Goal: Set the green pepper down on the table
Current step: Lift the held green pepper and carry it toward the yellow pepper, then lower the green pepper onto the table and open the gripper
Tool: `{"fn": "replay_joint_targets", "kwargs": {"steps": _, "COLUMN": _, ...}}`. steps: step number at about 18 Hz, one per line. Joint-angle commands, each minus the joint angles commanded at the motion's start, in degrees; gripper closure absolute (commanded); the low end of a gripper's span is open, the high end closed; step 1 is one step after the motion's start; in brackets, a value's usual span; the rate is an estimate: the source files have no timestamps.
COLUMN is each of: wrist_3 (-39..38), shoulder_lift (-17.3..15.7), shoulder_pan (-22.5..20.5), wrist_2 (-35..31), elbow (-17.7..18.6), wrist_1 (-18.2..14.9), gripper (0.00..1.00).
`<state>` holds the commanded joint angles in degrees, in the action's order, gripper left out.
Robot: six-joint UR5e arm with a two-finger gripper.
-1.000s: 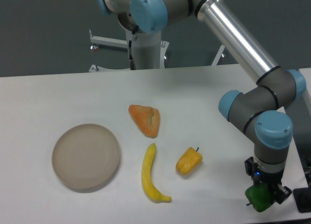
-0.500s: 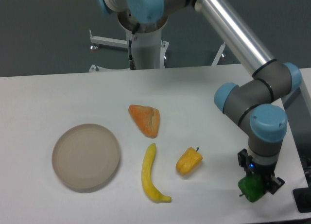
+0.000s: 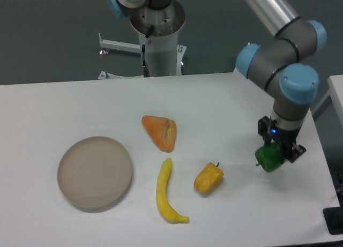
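White tabletop, dark wall behind | tool pointing straight down, clamped on green pepper | pepper directly beneath tool, near right edge, just right of yellow pepper | contact with tabletop unclear

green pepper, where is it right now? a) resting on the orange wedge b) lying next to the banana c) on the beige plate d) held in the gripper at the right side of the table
d: the green pepper sits between the fingers of the gripper over the right part of the table, well away from the plate and banana.
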<state>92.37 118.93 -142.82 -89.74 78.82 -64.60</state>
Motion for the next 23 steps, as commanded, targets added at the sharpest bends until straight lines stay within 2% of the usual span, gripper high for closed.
{"fn": "replay_joint_targets", "kwargs": {"steps": 6, "wrist_3": 0.0, "shoulder_lift": -2.91, "shoulder_pan": -0.35, "wrist_2": 0.0, "elbow": 5.55, "wrist_1": 1.32, "gripper": 0.48}}
{"fn": "replay_joint_targets", "kwargs": {"steps": 10, "wrist_3": -0.52, "shoulder_lift": -3.43, "shoulder_pan": -0.53, "wrist_2": 0.61, "elbow": 7.05, "wrist_1": 1.76, "gripper": 0.47}}
{"fn": "replay_joint_targets", "kwargs": {"steps": 17, "wrist_3": -4.57, "shoulder_lift": -3.0, "shoulder_pan": -1.05, "wrist_2": 5.97, "elbow": 9.24, "wrist_1": 1.58, "gripper": 0.47}}
{"fn": "replay_joint_targets", "kwargs": {"steps": 23, "wrist_3": -6.33, "shoulder_lift": -2.82, "shoulder_pan": -0.88, "wrist_2": 5.89, "elbow": 11.26, "wrist_1": 1.76, "gripper": 0.43}}
